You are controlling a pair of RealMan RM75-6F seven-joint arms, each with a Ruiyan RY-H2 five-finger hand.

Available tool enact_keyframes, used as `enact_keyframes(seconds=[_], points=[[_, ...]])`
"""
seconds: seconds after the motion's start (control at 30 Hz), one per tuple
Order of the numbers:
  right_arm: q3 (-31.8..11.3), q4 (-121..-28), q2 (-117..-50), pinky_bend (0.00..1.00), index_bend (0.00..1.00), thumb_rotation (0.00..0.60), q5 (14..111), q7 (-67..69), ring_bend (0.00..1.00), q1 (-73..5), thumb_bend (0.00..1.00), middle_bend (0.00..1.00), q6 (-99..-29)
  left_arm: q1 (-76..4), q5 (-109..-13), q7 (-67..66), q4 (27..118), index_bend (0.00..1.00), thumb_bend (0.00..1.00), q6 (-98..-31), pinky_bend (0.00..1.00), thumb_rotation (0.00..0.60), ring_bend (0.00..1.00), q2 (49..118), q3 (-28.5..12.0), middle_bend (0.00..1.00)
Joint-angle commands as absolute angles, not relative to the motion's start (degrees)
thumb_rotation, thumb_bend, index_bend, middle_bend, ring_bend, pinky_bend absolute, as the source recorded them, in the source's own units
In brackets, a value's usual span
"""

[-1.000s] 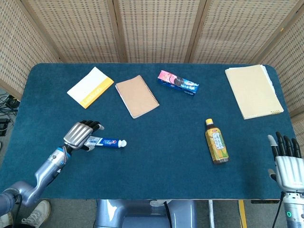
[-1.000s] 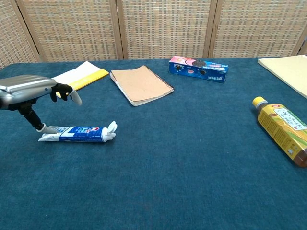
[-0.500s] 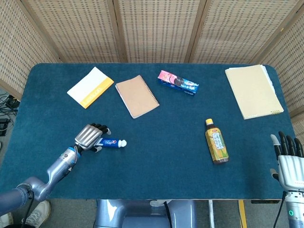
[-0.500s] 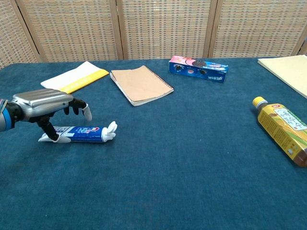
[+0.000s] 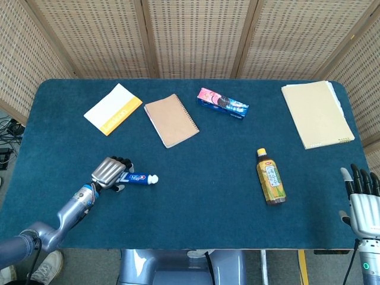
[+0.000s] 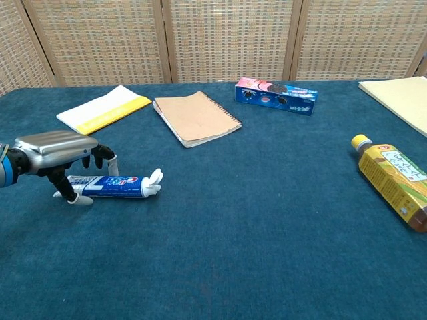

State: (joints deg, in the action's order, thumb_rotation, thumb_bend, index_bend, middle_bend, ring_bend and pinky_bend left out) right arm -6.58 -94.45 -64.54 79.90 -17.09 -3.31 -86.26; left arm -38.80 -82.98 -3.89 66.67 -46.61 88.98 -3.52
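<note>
A blue-and-white toothpaste tube (image 5: 138,177) lies flat on the blue table (image 5: 202,202), cap pointing right. My left hand (image 5: 108,171) is lowered over the tube's flat tail end. In the chest view the left hand (image 6: 57,148) straddles the tube (image 6: 110,186), with the thumb on the near side touching the cloth and the fingers curled down on the far side. The tube still rests on the table. My right hand (image 5: 362,202) hovers with its fingers spread at the table's near right corner, holding nothing. It is hidden from the chest view.
A tea bottle (image 5: 271,177) lies on its side right of centre. Along the back are a yellow-and-white booklet (image 5: 113,108), a brown spiral notebook (image 5: 171,120), a blue cookie box (image 5: 222,103) and a beige pad (image 5: 316,113). Wicker screens stand behind.
My left hand has come down and moved right onto the tube's tail, with its thumb now on the cloth. The right hand has barely moved. The tube has not moved.
</note>
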Motion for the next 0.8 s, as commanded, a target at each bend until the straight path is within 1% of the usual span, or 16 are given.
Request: enact_keyframes(seconds=[0.03, 0.17, 0.3, 0.53, 0.57, 0.7, 0.8], points=[[-6.58, -94.46, -64.55, 0.00, 0.00, 0.600, 79.96, -17.10, 0.00, -3.33, 0.00, 0.00, -86.32, -38.94, -82.33, -3.91, 66.34, 0.40, 0.24, -46.21, 0.37, 0.600, 0.35, 89.47, -3.45, 0.32], [-6.57, -94.43, -64.58, 0.00, 0.00, 0.600, 79.85, -17.16, 0.00, -3.38, 0.00, 0.00, -86.26, -39.05, -81.75, -3.97, 66.54, 0.41, 0.25, -45.96, 0.37, 0.600, 0.36, 89.49, -3.29, 0.32], [-6.56, -94.37, -64.60, 0.00, 0.00, 0.600, 79.69, -17.21, 0.00, -3.45, 0.00, 0.00, -86.12, -39.13, -81.25, -4.18, 66.87, 0.43, 0.30, -46.14, 0.44, 0.600, 0.37, 89.32, -3.29, 0.33], [-6.53, -94.47, -64.51, 0.00, 0.00, 0.600, 79.62, -17.13, 0.00, -3.45, 0.00, 0.00, -86.14, -39.01, -81.49, -4.26, 66.86, 0.47, 0.32, -47.59, 0.45, 0.600, 0.38, 89.18, -3.09, 0.37], [-6.48, -94.49, -64.52, 0.00, 0.00, 0.600, 79.66, -17.18, 0.00, -3.46, 0.00, 0.00, -86.11, -38.99, -81.48, -4.35, 66.83, 0.48, 0.34, -47.71, 0.46, 0.600, 0.39, 89.21, -3.01, 0.38], [-6.41, -94.48, -64.56, 0.00, 0.00, 0.600, 79.59, -17.29, 0.00, -3.49, 0.00, 0.00, -86.02, -38.73, -81.72, -4.70, 66.42, 0.59, 0.51, -48.85, 0.51, 0.600, 0.46, 89.71, -2.81, 0.48], [-6.42, -94.53, -64.54, 0.00, 0.00, 0.600, 79.46, -17.30, 0.00, -3.51, 0.00, 0.00, -85.97, -38.31, -82.38, -4.56, 65.47, 0.62, 0.52, -50.64, 0.52, 0.600, 0.48, 90.50, -2.67, 0.51]])
